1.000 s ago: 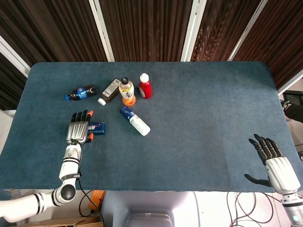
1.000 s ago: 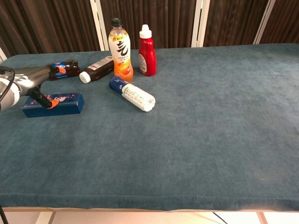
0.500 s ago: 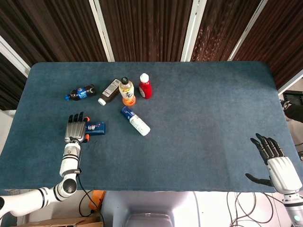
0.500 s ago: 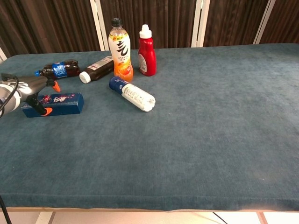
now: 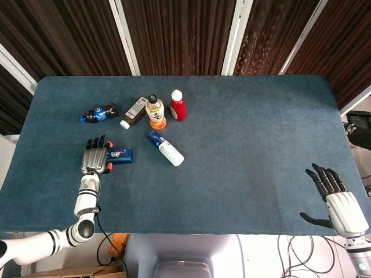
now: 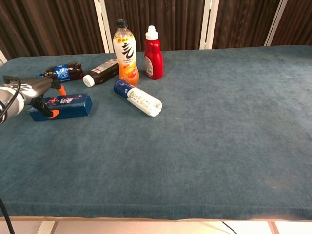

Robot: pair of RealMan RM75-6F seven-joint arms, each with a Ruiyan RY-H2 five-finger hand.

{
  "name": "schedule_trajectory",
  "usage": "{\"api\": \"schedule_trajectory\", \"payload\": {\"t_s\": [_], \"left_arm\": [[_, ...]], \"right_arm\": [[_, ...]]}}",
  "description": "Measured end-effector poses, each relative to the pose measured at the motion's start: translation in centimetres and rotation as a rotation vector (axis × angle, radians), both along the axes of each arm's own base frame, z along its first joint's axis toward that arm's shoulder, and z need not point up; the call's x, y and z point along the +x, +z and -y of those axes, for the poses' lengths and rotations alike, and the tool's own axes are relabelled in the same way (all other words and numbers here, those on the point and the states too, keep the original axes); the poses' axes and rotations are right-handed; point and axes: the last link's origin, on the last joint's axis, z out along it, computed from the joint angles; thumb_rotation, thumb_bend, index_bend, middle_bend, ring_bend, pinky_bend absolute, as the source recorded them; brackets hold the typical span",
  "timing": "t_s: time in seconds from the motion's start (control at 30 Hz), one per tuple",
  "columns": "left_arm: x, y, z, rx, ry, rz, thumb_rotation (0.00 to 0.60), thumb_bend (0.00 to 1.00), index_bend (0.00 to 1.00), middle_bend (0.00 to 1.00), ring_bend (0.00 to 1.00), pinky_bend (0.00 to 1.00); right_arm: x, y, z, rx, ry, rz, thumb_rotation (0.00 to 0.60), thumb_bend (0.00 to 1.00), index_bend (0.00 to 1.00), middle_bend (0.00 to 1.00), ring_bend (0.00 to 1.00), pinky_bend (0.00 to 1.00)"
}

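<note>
While the left hand grips a blue box (closed), the right hand lies spread, holding nothing.

bottles: 5 | blue box: 1 | hands: 2

A long dark-blue box with red and white print lies flat on the bench, one end lifted slightly.

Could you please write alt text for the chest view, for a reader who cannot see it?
The robot's left hand grips a blue box lying at the left of a blue-covered table. Behind stand an orange drink bottle and a red sauce bottle; three more bottles lie nearby.
</note>
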Motion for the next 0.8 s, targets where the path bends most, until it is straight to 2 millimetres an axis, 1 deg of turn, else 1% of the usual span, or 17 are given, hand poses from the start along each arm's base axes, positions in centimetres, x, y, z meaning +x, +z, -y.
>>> {"api": "schedule_trajectory", "payload": {"t_s": [0.13, 0.23, 0.33, 0.43, 0.53, 0.57, 0.63, 0.67, 0.73, 0.77, 0.8], "left_arm": [[0.4, 0.4, 0.4, 0.008, -0.039, 0.023, 0.6, 0.34, 0.0, 0.0, 0.0, 0.0], [0.8, 1.0, 1.2, 0.014, -0.088, 0.031, 0.6, 0.34, 0.0, 0.0, 0.0, 0.0], [1.2, 2.0, 2.6, 0.02, -0.15, 0.033, 0.6, 0.34, 0.0, 0.0, 0.0, 0.0], [0.8, 3.3, 4.6, 0.039, -0.226, 0.006, 0.6, 0.34, 0.0, 0.0, 0.0, 0.0], [-0.7, 5.0, 8.1, 0.048, -0.294, -0.022, 0.6, 0.35, 0.0, 0.0, 0.0, 0.0], [-1.6, 5.7, 9.9, 0.046, -0.313, -0.028, 0.6, 0.36, 0.0, 0.0, 0.0, 0.0], [-2.7, 6.8, 12.4, 0.06, -0.341, -0.032, 0.6, 0.36, 0.0, 0.0, 0.0, 0.0], [-3.3, 7.5, 14.0, 0.085, -0.359, -0.033, 0.6, 0.36, 0.0, 0.0, 0.0, 0.0], [-4.4, 8.6, 16.4, 0.136, -0.379, -0.029, 0.6, 0.36, 0.0, 0.0, 0.0, 0.0], [-5.2, 9.4, 18.2, 0.168, -0.388, -0.022, 0.6, 0.35, 0.0, 0.0, 0.0, 0.0], [-5.7, 9.8, 19.5, 0.188, -0.393, -0.011, 0.6, 0.35, 0.0, 0.0, 0.0, 0.0]], "right_arm": [[0.0, 0.0, 0.0, -0.001, 0.0, -0.002, 0.6, 0.14, 0.0, 0.0, 0.0, 0.0], [0.0, -0.1, 0.0, 0.001, 0.0, -0.007, 0.6, 0.15, 0.0, 0.0, 0.0, 0.0], [0.0, -0.3, 0.0, 0.007, -0.003, -0.013, 0.6, 0.14, 0.0, 0.0, 0.0, 0.0], [0.0, -0.4, 0.1, 0.005, -0.007, -0.022, 0.6, 0.14, 0.0, 0.0, 0.0, 0.0], [0.0, -0.7, 0.1, 0.009, -0.01, -0.036, 0.6, 0.14, 0.0, 0.0, 0.0, 0.0], [0.0, -0.8, 0.1, 0.012, -0.01, -0.04, 0.6, 0.14, 0.0, 0.0, 0.0, 0.0], [0.1, -1.2, 0.2, 0.023, -0.009, -0.051, 0.6, 0.15, 0.0, 0.0, 0.0, 0.0], [0.1, -1.4, 0.2, 0.028, -0.009, -0.055, 0.6, 0.15, 0.0, 0.0, 0.0, 0.0], [0.2, -1.7, 0.2, 0.034, -0.01, -0.062, 0.6, 0.15, 0.0, 0.0, 0.0, 0.0], [0.2, -1.8, 0.3, 0.036, -0.01, -0.066, 0.6, 0.15, 0.0, 0.0, 0.0, 0.0], [0.3, -2.0, 0.3, 0.039, -0.011, -0.072, 0.6, 0.14, 0.0, 0.0, 0.0, 0.0]]}}
